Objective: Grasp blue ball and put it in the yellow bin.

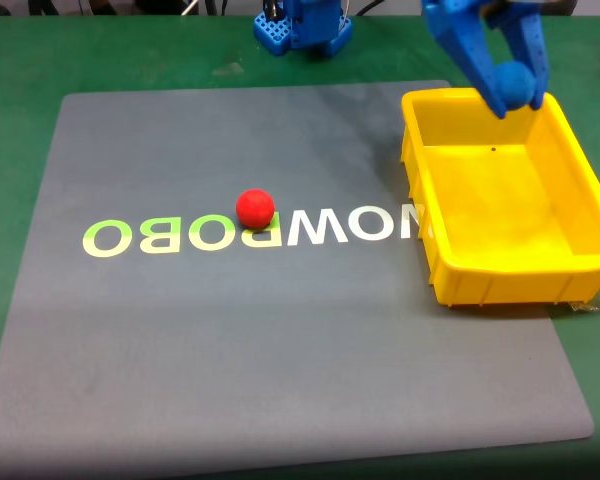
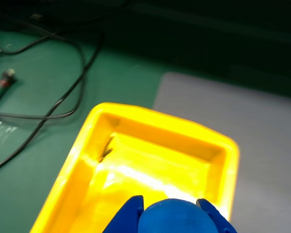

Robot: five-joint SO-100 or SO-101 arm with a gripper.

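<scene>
Fixed view: blue jaws (image 1: 513,92) clamped on the blue ball (image 1: 514,82), one finger on each side, held in the air over the far rim of the yellow bin (image 1: 450,270). Ball above the bin's rear end, not touching the floor or walls of it. Bin on the right side of the view, resting partly on the right edge of a grey mat (image 1: 280,340), open side up, inside bare apart from a small dark speck near the far wall. Red ball (image 1: 255,208) lying on the mat, well apart from the bin, left of centre, on top of the pale lettering (image 1: 250,232) printed across the mat. Mat spread on a green surface (image 1: 20,60). Blue arm base (image 1: 302,25) at the far edge, behind the mat.

Wrist view: blue ball (image 2: 177,216) at the bottom edge, gripped between two blue fingertips (image 2: 125,217), jaws (image 2: 177,219) closed against its sides. Yellow bin (image 2: 160,121) directly below, its interior bright with glare, a dark mark on the left inner wall. Black cables (image 2: 63,97) looping over the green surface (image 2: 116,77) to the left; grey mat (image 2: 262,131) to the right of the bin.
</scene>
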